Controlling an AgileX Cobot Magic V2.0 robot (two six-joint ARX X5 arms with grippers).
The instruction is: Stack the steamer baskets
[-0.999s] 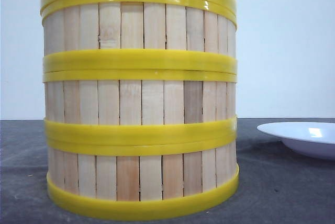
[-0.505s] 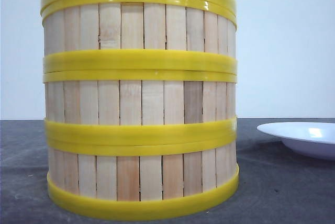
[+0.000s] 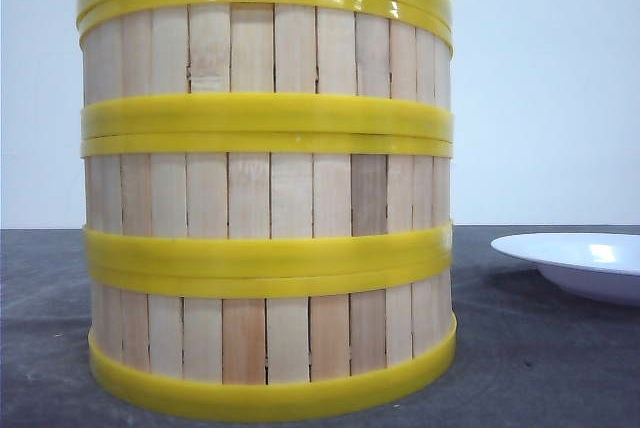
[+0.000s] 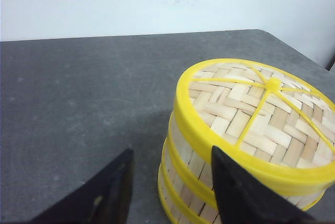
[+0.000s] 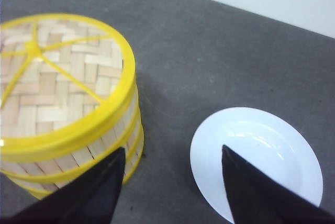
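Observation:
Three steamer baskets [image 3: 268,198] stand in one upright stack on the dark table, filling the front view; their slatted walls and yellow rings line up. A woven yellow-rimmed lid [image 4: 251,114] with a small knob covers the top basket. My left gripper [image 4: 171,150] hangs open beside the stack [image 4: 188,171], higher than its upper rim, one finger over the table and the other in front of the lid's rim, holding nothing. On the stack's other side my right gripper [image 5: 173,148] is open and empty, between the stack [image 5: 112,140] and the plate. Neither gripper shows in the front view.
A white plate [image 5: 261,150] lies on the grey table to the right of the stack, and its rim also shows in the front view [image 3: 580,260]. The table's far edge [image 4: 157,34] meets a pale wall.

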